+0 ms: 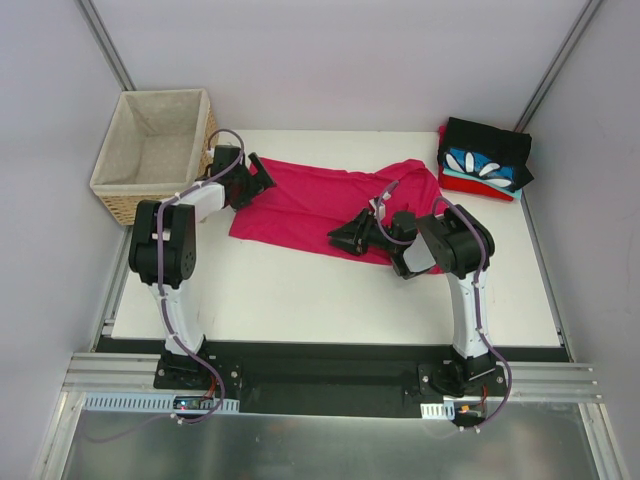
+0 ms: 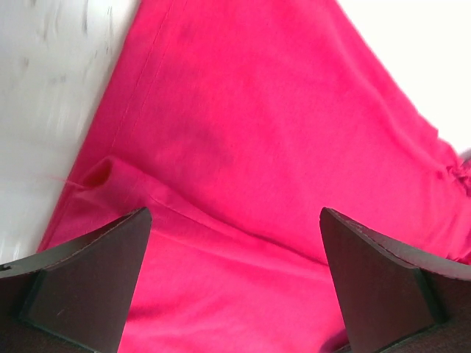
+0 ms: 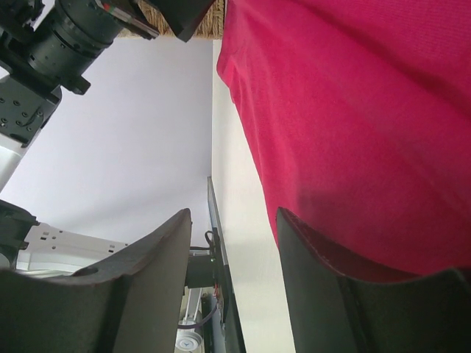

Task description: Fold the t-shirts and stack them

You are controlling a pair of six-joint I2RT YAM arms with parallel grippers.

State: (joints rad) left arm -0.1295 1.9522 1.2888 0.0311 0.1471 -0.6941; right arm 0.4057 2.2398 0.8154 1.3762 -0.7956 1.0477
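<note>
The left arm [image 1: 165, 250] and the right arm [image 1: 462, 250] each pair bulky black joint housings with slim white links, and a pale lilac cable [image 1: 222, 133] loops along each. Black bases [image 1: 185, 375] sit at the near edge. The left gripper [image 2: 235, 220] has dark, matte, wedge-shaped fingers [image 2: 88, 279] with bevelled edges.

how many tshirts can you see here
4. A magenta-pink shirt lies spread out in the middle; a black shirt, a blue petal-print shirt and a red shirt sit folded and stacked at the far right. More may be hidden there.
</note>
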